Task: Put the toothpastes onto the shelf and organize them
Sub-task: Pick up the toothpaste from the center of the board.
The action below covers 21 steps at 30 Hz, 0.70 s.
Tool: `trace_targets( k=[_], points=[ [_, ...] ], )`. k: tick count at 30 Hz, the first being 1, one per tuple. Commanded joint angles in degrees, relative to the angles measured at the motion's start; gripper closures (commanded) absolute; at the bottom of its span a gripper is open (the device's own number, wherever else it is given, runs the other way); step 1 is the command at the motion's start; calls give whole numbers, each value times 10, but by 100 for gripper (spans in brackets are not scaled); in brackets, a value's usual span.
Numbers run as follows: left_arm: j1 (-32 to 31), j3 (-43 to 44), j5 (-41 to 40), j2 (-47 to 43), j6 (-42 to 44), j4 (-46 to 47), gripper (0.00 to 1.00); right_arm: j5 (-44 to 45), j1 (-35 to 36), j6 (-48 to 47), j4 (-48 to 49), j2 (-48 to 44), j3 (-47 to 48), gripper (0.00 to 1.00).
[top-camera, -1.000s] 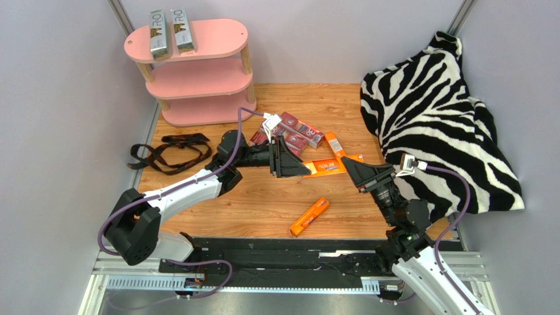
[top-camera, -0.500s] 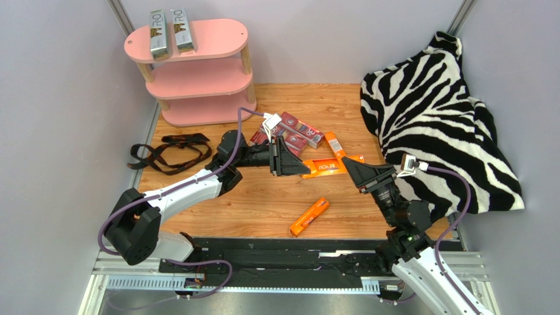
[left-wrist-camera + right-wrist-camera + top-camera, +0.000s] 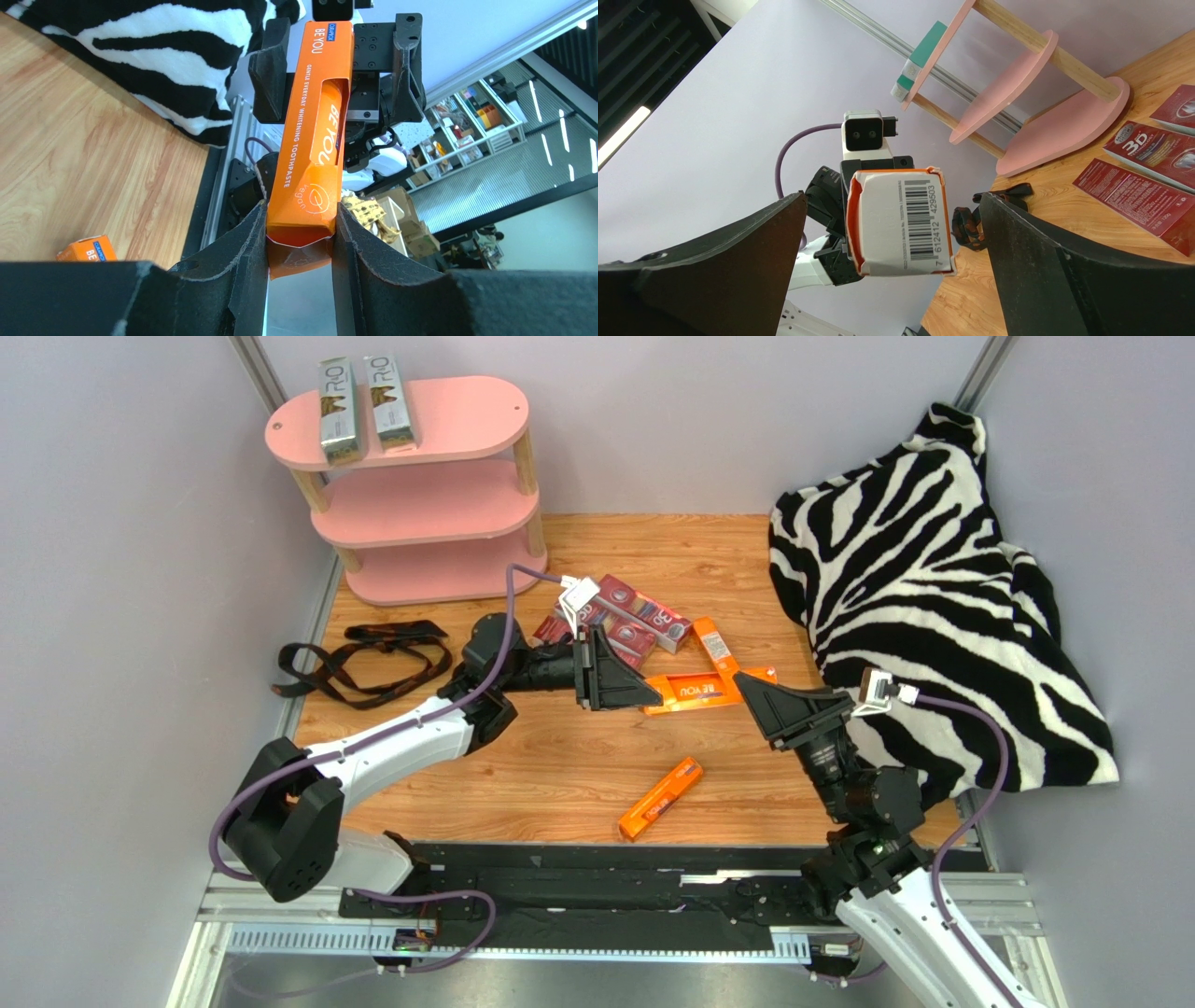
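Left arm: your left end effector is clenched on one end of a bright orange toothpaste carton, held off the wooden tabletop at mid-frame.
Right arm: your right end effector is released. Its fingers stand wide on either side of the carton's barcode end, with a gap on each side.
Loose cartons: you have a second orange carton at lower centre, and a third orange carton beside three dark red cartons just above centre.
Shelf: the pink three-tier rack stands at upper left, with two silver-grey cartons side by side on its top board.
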Motion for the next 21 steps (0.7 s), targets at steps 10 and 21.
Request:
trace_targets(
  k=[10, 21],
  points=[
    [121, -68, -12, -48, -15, 57, 69, 43, 3, -15, -68, -57, 20, 0],
    [289, -144, 0, -99, -32, 48, 69, 44, 3, -19, -91, -51, 19, 0]
  ],
)
